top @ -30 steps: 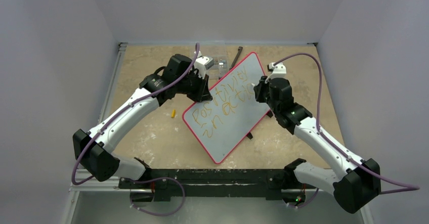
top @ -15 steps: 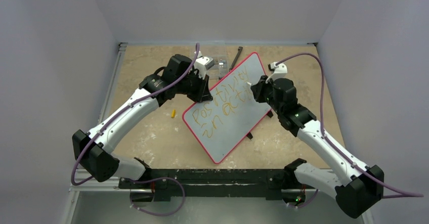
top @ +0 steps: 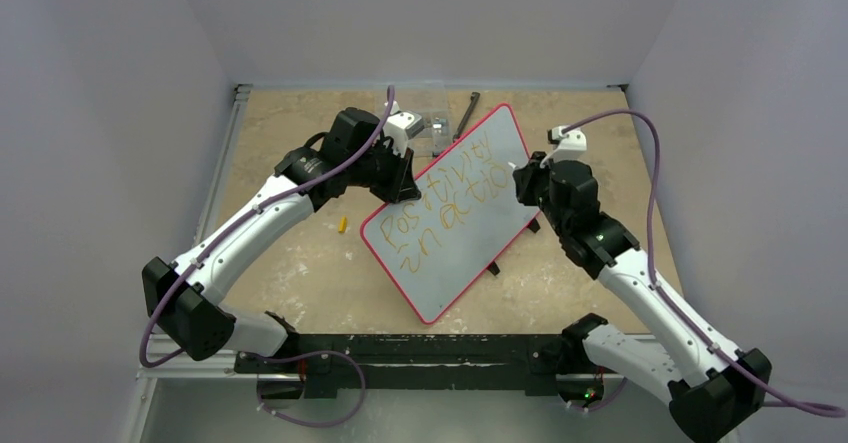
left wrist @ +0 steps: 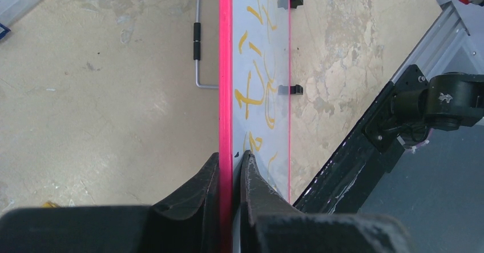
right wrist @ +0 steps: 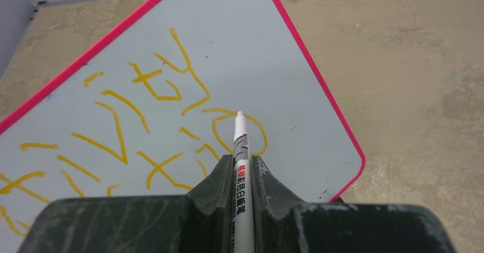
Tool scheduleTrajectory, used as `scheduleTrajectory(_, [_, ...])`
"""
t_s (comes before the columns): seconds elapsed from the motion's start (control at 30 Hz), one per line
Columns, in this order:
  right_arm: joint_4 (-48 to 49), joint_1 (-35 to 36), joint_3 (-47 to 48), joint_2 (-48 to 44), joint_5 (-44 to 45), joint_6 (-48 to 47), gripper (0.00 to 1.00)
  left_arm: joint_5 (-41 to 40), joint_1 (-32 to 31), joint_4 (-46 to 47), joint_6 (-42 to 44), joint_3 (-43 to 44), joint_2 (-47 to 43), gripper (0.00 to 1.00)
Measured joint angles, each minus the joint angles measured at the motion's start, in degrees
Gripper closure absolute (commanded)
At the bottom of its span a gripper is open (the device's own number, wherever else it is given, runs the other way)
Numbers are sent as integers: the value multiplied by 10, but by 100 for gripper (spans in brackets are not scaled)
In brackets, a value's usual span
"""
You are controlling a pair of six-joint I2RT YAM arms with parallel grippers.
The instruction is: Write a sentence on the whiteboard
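My right fingers are clenched on a white marker, its tip pointing to 12 o'clock in my wrist view and lying over the top of a freshly closed loop; I cannot tell if it touches. My left fingers pinch the pink frame of the whiteboard, which lies slanted mid-table, its long side running from 7 to 1 o'clock seen from above. A second ago the lettering stopped at "acti"; since then an "o" has been added and my right arm has moved toward 3 o'clock. It now reads "Positivity" over "in actio", so I judge only the last "n" is left. The marker's barrel carries a red block and small print, too foreshortened to read.
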Motion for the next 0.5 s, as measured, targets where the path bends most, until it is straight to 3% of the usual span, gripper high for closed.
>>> scheduleTrajectory(0.5, [15,-6,7,82,21,-16,100,0,-1,0,0,0,-2,100])
